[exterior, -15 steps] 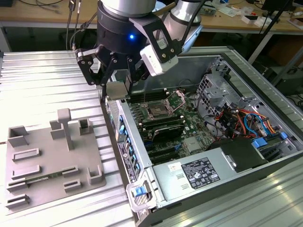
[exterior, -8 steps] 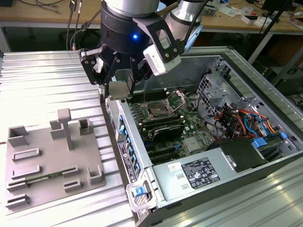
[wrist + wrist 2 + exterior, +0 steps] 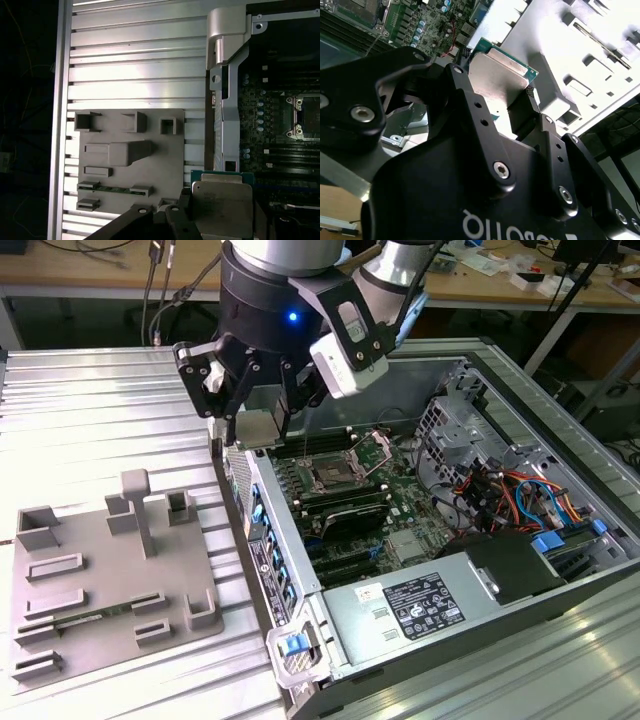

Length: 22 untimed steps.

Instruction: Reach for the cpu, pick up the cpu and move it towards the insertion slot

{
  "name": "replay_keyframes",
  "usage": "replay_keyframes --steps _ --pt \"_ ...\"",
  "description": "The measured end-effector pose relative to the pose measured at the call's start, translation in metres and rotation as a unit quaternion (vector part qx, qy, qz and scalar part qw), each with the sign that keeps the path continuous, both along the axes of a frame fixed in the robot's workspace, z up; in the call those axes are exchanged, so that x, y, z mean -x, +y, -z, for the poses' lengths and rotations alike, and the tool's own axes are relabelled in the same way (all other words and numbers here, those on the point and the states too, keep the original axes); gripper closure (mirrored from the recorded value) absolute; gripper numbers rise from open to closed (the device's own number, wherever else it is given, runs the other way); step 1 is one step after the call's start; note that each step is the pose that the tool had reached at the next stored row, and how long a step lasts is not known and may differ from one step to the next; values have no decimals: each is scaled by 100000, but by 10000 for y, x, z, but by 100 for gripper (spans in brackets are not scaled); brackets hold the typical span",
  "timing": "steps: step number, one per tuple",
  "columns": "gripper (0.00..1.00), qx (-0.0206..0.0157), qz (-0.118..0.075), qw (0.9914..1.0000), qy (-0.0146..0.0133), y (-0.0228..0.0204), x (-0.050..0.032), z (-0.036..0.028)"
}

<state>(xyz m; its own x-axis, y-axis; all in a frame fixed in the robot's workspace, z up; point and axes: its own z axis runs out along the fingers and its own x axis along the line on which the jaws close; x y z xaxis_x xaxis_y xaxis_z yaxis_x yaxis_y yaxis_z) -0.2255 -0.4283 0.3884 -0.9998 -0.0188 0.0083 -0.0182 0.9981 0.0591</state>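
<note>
The gripper (image 3: 258, 408) is holding the cpu (image 3: 258, 429) flat, jaws clamped on opposite edges so its underside is facing down, and carrying it above the open case's wall. The insertion slot (image 3: 333, 475) is lying at about four o'clock from it, inside the open case.

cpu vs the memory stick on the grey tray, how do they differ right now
The cpu is a square chip with a pale metal top; the memory stick is a long thin green strip. The cpu is held in the gripper, lifted near the case edge; the memory stick lies in the tray between two holders. The cpu is off the tray; the stick remains on it. Both have green board edges.
</note>
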Motion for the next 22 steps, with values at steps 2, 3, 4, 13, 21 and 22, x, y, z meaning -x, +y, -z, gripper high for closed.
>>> replay_keyframes --steps 2,3,4,13,21,22 --pt "45 1 0 100000 -2 1 -12 0" --pt "45 -2 1 100000 -3 2 -17 0" --pt "45 -1 0 100000 -2 2 -23 0" --pt "45 1 -2 100000 -1 9 -103 0" --pt "45 0 1 100000 0 10 -156 0" --pt "45 1 1 100000 0 10 -163 0"
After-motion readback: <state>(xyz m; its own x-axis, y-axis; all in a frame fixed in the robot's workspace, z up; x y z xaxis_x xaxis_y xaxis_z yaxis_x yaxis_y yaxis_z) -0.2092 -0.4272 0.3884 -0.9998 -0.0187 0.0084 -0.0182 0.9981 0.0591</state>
